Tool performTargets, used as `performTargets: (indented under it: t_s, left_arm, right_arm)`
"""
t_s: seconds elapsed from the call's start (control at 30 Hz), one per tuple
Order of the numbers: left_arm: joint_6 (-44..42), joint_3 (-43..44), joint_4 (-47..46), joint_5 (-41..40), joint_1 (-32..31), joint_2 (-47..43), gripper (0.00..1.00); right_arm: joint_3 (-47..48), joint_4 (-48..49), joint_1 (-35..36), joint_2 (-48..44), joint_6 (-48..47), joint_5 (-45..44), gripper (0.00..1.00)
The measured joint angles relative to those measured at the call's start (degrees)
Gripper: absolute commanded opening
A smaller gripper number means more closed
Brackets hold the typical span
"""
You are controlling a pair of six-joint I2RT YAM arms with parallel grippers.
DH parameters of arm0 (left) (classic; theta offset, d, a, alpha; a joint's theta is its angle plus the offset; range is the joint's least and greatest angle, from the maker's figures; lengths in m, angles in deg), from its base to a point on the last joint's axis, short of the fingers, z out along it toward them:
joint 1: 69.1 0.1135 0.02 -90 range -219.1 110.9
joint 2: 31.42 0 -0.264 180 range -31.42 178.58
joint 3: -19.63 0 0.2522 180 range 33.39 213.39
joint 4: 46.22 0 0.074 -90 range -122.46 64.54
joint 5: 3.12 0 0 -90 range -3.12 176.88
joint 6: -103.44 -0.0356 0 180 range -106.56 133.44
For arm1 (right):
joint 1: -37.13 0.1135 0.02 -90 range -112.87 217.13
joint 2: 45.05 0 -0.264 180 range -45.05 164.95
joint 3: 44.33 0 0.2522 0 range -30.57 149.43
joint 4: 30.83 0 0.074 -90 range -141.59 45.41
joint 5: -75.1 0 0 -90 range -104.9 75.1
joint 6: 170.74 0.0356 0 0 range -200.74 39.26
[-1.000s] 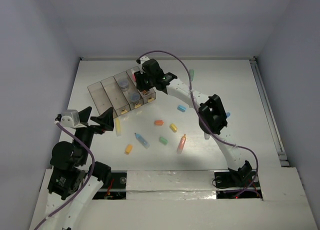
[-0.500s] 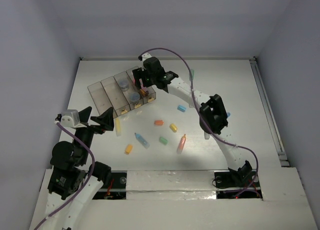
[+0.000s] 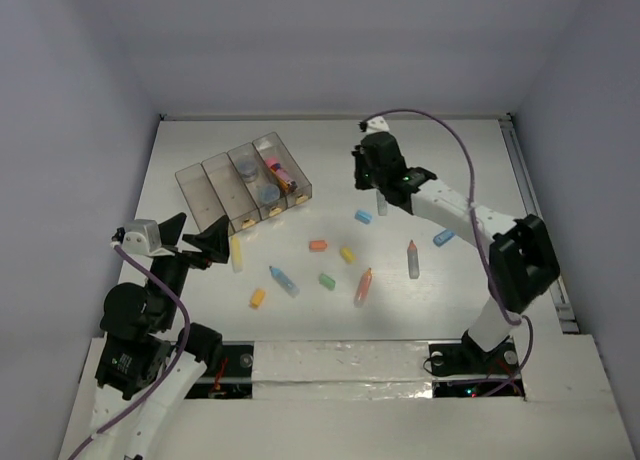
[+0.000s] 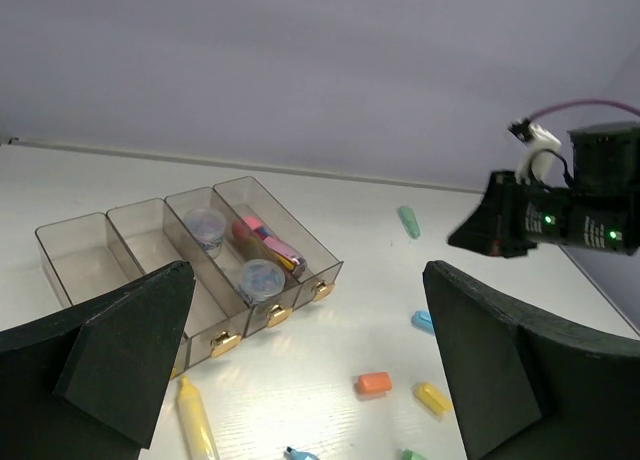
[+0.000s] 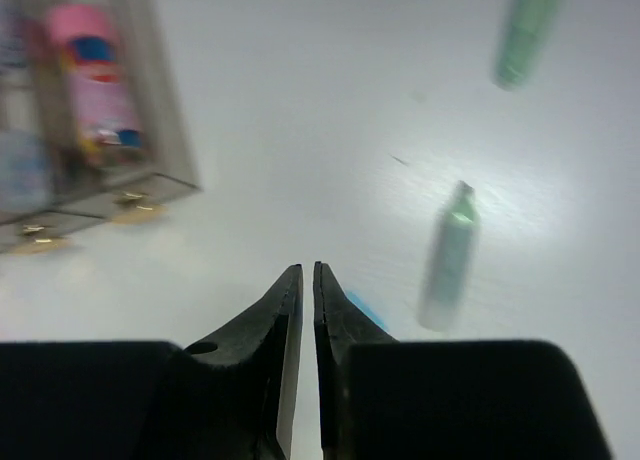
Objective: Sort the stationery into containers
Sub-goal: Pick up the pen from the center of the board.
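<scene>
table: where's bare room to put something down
Bare: the far strip of table behind the tray, and the far right corner by the rail. The tray's two left compartments are empty. Crowded: the middle, around the orange piece and blue pen.

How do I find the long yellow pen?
Find the smoky clear plastic tray with four compartments. By its near end lies the pale yellow pen. It is much longer than the stubby yellow block farther right.

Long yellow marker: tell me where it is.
In the top view the yellow marker lies left of centre, just on the near side of the tray, right of the left gripper.
</scene>
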Motion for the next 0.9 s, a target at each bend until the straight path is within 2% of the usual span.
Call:
performTargets:
  t_s: [0.13,0.2,0.33,0.47,0.7,0.9]
  left_arm:
    - [0.0,0.0,0.0,0.7,0.0,-0.6,0.99]
    - [0.0,0.0,0.0,0.9,0.0,-1.0,0.99]
    - [0.0,0.0,-0.1,1.3,0.0,-1.4,0.99]
    - [0.0,0.0,-0.2,1.4,0.0,-1.4,0.99]
    - [0.0,0.0,-0.2,1.4,0.0,-1.4,0.99]
    - [0.0,0.0,-0.2,1.3,0.0,-1.4,0.99]
  right_arm:
    - [-11.7,-2.8,-3.7,-8.5,2.8,-1.8,0.20]
    - [-17.2,-6.0,-3.6,-13.7,4.3,-0.7,0.26]
    - [-24.3,-11.4,-1.8,-23.5,7.1,4.6,0.35]
    - [-26.2,-16.1,3.3,-28.7,8.8,8.5,0.43]
    - [-24.9,-17.1,17.7,-25.1,9.5,14.0,0.51]
    - [-21.0,-17.2,20.7,-18.3,9.0,13.2,0.54]
